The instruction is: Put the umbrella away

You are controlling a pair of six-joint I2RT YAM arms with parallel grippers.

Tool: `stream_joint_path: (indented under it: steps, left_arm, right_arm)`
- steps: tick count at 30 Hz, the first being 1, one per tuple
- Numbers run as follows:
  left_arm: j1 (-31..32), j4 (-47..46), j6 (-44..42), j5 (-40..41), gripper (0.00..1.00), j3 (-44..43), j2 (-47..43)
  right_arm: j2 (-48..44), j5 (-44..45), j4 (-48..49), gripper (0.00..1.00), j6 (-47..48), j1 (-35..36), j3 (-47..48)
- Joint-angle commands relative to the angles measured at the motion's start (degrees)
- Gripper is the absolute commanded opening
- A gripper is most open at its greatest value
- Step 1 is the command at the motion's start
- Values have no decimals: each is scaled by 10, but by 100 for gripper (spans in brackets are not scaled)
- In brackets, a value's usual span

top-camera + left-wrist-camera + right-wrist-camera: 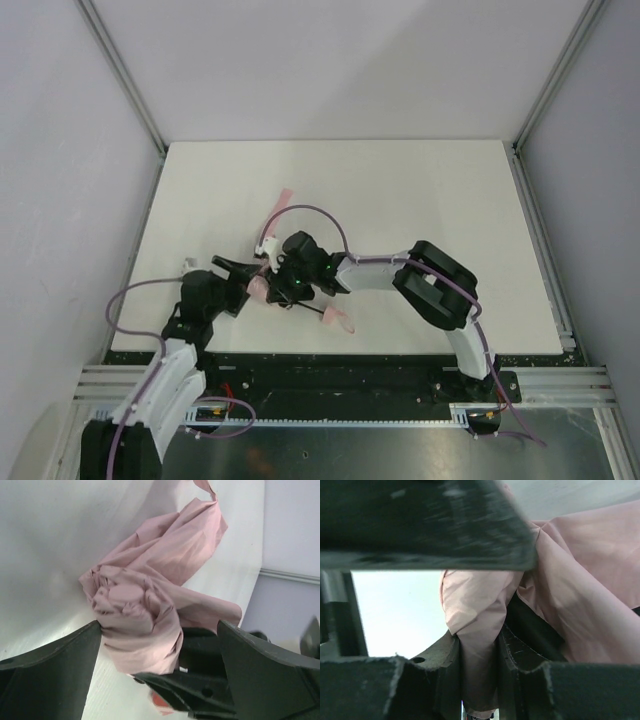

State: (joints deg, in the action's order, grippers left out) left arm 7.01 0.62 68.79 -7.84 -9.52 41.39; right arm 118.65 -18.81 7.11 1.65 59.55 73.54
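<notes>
The umbrella (pixel 262 289) lies as a crumpled pale pink bundle on the white table near the front, with a fabric strip (pixel 283 197) trailing towards the back. Its thin dark shaft runs out to the small pink handle (pixel 340 322). My right gripper (pixel 477 672) is shut on a fold of the pink fabric (pixel 475 610), which is pinched between both fingers. My left gripper (pixel 160 625) is open wide, with one finger (pixel 50 670) on each side of the bundle (pixel 135 610). The right gripper's dark fingers (pixel 195 685) show just below the bundle.
Both arms meet over the front left part of the white table (pixel 400 190). Grey walls and aluminium posts (pixel 540 130) close the table in on three sides. A purple cable (pixel 330 222) loops above the right wrist. The front rail (pixel 350 385) runs along the near edge.
</notes>
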Motion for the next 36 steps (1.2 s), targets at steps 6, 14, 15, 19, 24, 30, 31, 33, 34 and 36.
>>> stream_joint_path:
  steps: [6,14,15,19,24,30,31,33,34,36]
  left_arm:
    - [-9,157,10,-1,99,-20,-141]
    - [-9,210,4,10,95,-86,-96]
    - [-9,210,11,3,95,-88,-76]
    - [-9,207,20,11,99,-100,-11]
    - [-9,161,35,11,99,-100,31]
    - [-4,95,34,-9,99,-100,116]
    - [-3,80,36,-10,99,-98,129]
    - [2,56,42,-8,99,-93,155]
    - [4,46,46,-5,99,-90,166]
    - [9,19,48,-1,99,-84,180]
  right_arm:
    - [123,-192,-142,0,-186,-42,-22]
    - [157,-251,-106,0,-249,-89,-20]
    - [161,-259,-101,0,-254,-95,-18]
    - [182,-280,-122,0,-248,-115,10]
    - [184,-282,-132,0,-235,-120,31]
    - [188,-303,-133,0,-223,-120,43]
    - [187,-306,-130,0,-222,-120,44]
    - [187,-312,-128,0,-220,-120,44]
    - [186,-314,-128,0,-217,-120,45]
    - [184,-318,-130,0,-212,-120,44]
